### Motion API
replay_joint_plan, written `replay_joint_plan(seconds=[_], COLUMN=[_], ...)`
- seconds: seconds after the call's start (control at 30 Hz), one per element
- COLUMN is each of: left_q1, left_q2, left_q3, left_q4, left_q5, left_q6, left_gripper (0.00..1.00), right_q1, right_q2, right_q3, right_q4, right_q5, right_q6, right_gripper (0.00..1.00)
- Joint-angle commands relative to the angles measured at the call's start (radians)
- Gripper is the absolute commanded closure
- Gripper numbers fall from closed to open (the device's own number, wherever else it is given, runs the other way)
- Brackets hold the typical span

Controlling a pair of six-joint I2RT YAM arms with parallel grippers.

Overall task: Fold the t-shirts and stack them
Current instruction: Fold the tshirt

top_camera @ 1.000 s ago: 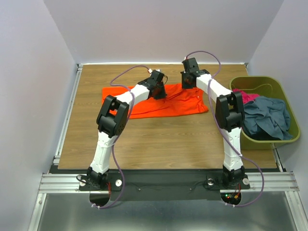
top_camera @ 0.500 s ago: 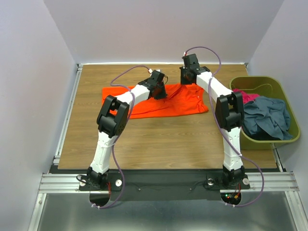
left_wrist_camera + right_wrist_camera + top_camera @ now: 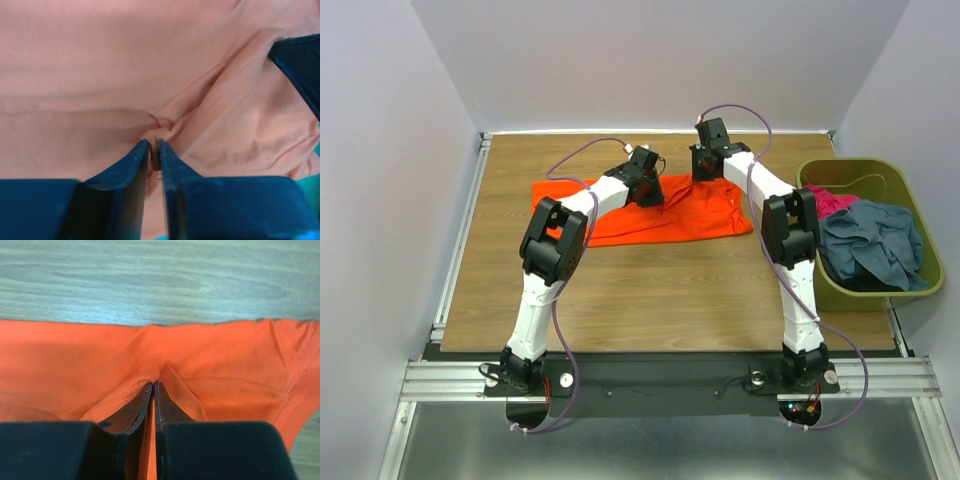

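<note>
The bright orange t-shirt [image 3: 620, 215] lies spread across the far middle of the wooden table. My left gripper [image 3: 648, 192] is shut on a pinch of its cloth near the top middle; in the left wrist view the fold [image 3: 156, 134] is clamped between the fingertips. My right gripper [image 3: 703, 170] is shut on the shirt just inside its far edge, right of the middle, with a ridge of orange cloth [image 3: 154, 376] pinched between the tips. The slate blue-grey t-shirt [image 3: 868, 240] and the magenta-pink t-shirt [image 3: 830, 200] lie crumpled in the tub.
The olive-green plastic tub [image 3: 910, 205] stands at the table's right edge. White walls close the far side and both sides. Bare wood [image 3: 150, 280] shows beyond the shirt's far edge.
My right gripper has moved a little left with the shirt's cloth in it. The left gripper has hardly moved.
</note>
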Motion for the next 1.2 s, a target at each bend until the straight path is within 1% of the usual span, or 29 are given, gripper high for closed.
replay_joint_plan(seconds=[0.0,0.03,0.07,0.13,0.17,0.2,0.23,0.3,0.33,0.37,0.43,0.47,0.57,0.6,0.63,0.67,0.7,0.77,0.8,0.83,0.87,0.9,0.93,0.97,1.07,1.17], left_q1=[0.020,0.023,0.025,0.028,0.034,0.036,0.040,0.057,0.062,0.071,0.079,0.089,0.112,0.123,0.147,0.160,0.175,0.224,0.243,0.262,0.307,0.327,0.351,0.388,0.439,0.464], left_q2=[-0.017,-0.020,-0.025,-0.046,-0.065,-0.075,-0.085,-0.120,-0.135,-0.175,-0.224,-0.283,-0.388,-0.466,-0.503,-0.575,-0.607,-0.666,-0.718,-0.738,-0.759,-0.790,-0.799,-0.807,-0.787,-0.760], left_q3=[-0.006,-0.007,-0.007,-0.012,-0.017,-0.020,-0.024,-0.044,-0.056,-0.087,-0.130,-0.185,-0.303,-0.392,-0.437,-0.516,-0.555,-0.625,-0.688,-0.717,-0.745,-0.791,-0.810,-0.822,-0.833,-0.819], left_q4=[0.019,0.018,0.018,0.018,0.018,0.016,0.011,0.010,0.002,-0.002,-0.021,-0.027,-0.033,-0.032,-0.021,-0.022,-0.022,-0.032,-0.033,-0.032,-0.029,-0.022,-0.010,-0.004,0.013,0.030], left_q5=[-0.020,-0.020,-0.028,-0.039,-0.051,-0.054,-0.054,-0.054,-0.054,-0.086,-0.109,-0.136,-0.181,-0.187,-0.203,-0.209,-0.215,-0.236,-0.240,-0.243,-0.253,-0.256,-0.256,-0.252,-0.250,-0.244], left_q6=[-0.008,-0.008,-0.008,-0.002,0.003,0.004,0.006,0.012,0.013,0.021,0.027,0.033,0.023,0.015,0.013,0.013,0.015,0.021,0.019,0.021,0.018,0.019,0.019,0.022,0.035,0.039], left_gripper=[0.63,0.54,0.48,0.41,0.38,0.33,0.26,0.22,0.18,0.16,0.15,0.15,0.15,0.15,0.15,0.15,0.15,0.15,0.15,0.14,0.08,0.08,0.07,0.07,0.07,0.07], right_q1=[-0.006,-0.006,-0.004,-0.004,-0.006,-0.004,-0.004,-0.004,-0.004,-0.004,-0.003,0.002,0.022,0.042,0.051,0.063,0.089,0.124,0.141,0.166,0.174,0.180,0.190,0.197,0.230,0.272], right_q2=[0.007,0.001,-0.005,-0.021,-0.041,-0.048,-0.062,-0.100,-0.114,-0.146,-0.185,-0.221,-0.268,-0.277,-0.292,-0.294,-0.295,-0.295,-0.292,-0.286,-0.277,-0.272,-0.268,-0.259,-0.243,-0.234], right_q3=[0.073,0.076,0.076,0.078,0.076,0.076,0.067,0.052,0.038,0.008,-0.038,-0.087,-0.163,-0.202,-0.221,-0.235,-0.246,-0.270,-0.273,-0.273,-0.272,-0.267,-0.264,-0.254,-0.234,-0.221], right_q4=[0.045,0.045,0.046,0.046,0.046,0.046,0.046,0.046,0.046,0.046,0.048,0.048,0.049,0.051,0.053,0.053,0.053,0.054,0.054,0.053,0.054,0.054,0.056,0.054,0.057,0.057], right_q5=[-0.023,-0.027,-0.033,-0.050,-0.065,-0.075,-0.084,-0.095,-0.131,-0.167,-0.202,-0.220,-0.302,-0.350,-0.377,-0.400,-0.415,-0.432,-0.428,-0.428,-0.434,-0.440,-0.451,-0.454,-0.455,-0.420], right_q6=[0.011,0.017,0.022,0.030,0.033,0.034,0.036,0.040,0.042,0.046,0.056,0.056,0.045,0.037,0.016,0.004,-0.012,-0.082,-0.104,-0.134,-0.142,-0.147,-0.154,-0.159,-0.206,-0.309], right_gripper=[0.86,0.82,0.77,0.69,0.68,0.68,0.63,0.58,0.55,0.54,0.50,0.50,0.50,0.50,0.50,0.49,0.48,0.41,0.40,0.39,0.36,0.33,0.27,0.24,0.19,0.15])
